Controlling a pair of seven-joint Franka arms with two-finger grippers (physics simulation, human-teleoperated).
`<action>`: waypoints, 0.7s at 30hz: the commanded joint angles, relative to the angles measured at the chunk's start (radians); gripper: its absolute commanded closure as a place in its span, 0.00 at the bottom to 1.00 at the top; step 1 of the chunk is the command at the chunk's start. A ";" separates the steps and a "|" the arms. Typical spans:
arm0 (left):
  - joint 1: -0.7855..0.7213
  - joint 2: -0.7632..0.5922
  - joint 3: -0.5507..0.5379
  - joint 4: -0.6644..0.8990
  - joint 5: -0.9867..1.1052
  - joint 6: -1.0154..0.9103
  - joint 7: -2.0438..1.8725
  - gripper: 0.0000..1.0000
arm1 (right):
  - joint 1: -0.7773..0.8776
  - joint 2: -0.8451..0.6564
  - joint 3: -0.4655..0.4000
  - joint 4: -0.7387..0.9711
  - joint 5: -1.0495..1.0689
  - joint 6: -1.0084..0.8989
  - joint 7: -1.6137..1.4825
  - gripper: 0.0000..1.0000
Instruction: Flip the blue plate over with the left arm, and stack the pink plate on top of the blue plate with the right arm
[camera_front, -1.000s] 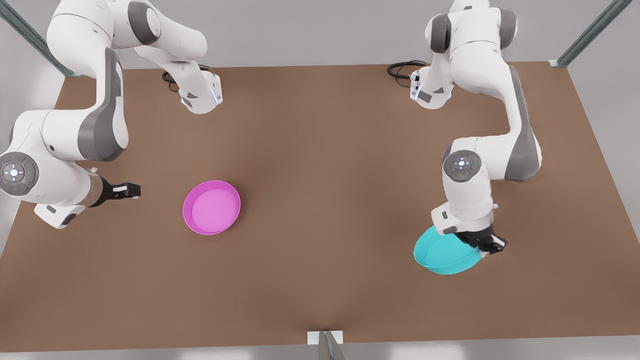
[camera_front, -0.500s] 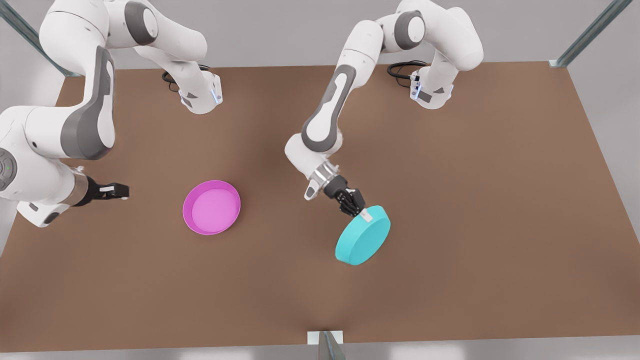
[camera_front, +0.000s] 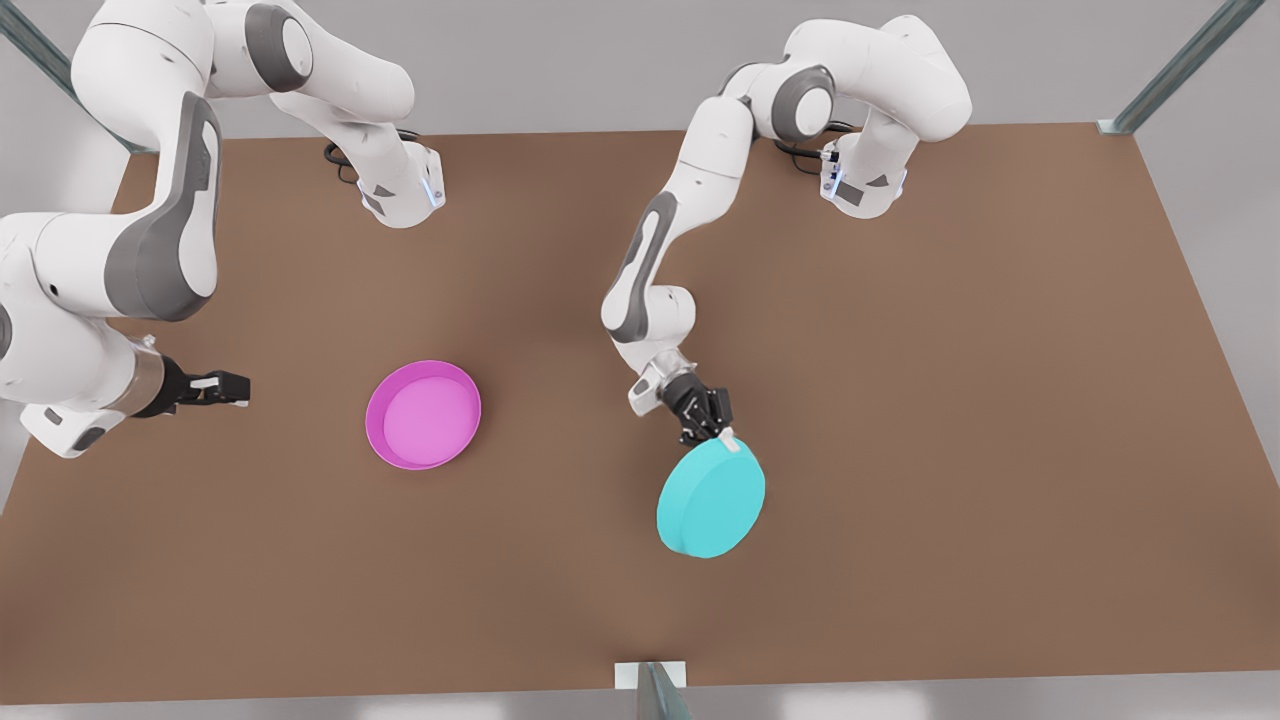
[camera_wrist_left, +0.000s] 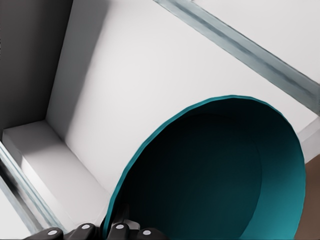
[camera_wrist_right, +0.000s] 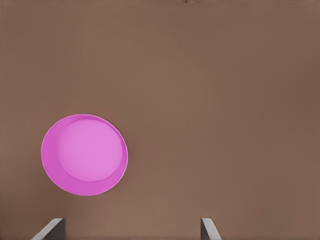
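Cyan: the blue plate (camera_front: 710, 498), base up, tilted, rim pinched in my left gripper (camera_front: 728, 438) near the table (camera_front: 900, 350) centre. Pink plate (camera_front: 423, 414) upright, apart; my right gripper (camera_front: 235, 388) waits beside it, fingers spread, empty.

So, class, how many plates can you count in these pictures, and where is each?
2. The pink plate lies on the table, apart from the right gripper. The blue plate is gripped by the left gripper, bottom up.

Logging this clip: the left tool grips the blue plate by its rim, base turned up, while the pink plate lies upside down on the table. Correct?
Not quite. The front view shows the pink plate lying open side up. The left tool does grip the blue plate by its rim, base up.
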 joint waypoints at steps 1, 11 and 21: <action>-0.001 0.012 -0.008 0.000 0.012 -0.015 -0.831 0.79 | -0.001 -0.002 0.001 -0.001 0.002 0.010 0.000 0.00; -0.001 0.011 -0.053 0.003 -0.001 -0.046 -0.825 0.41 | -0.004 -0.008 0.000 -0.001 -0.013 0.000 -0.007 0.00; -0.018 -0.149 -0.324 0.393 -0.723 -0.185 -0.504 0.00 | -0.009 -0.008 0.000 0.001 -0.015 -0.002 -0.006 0.00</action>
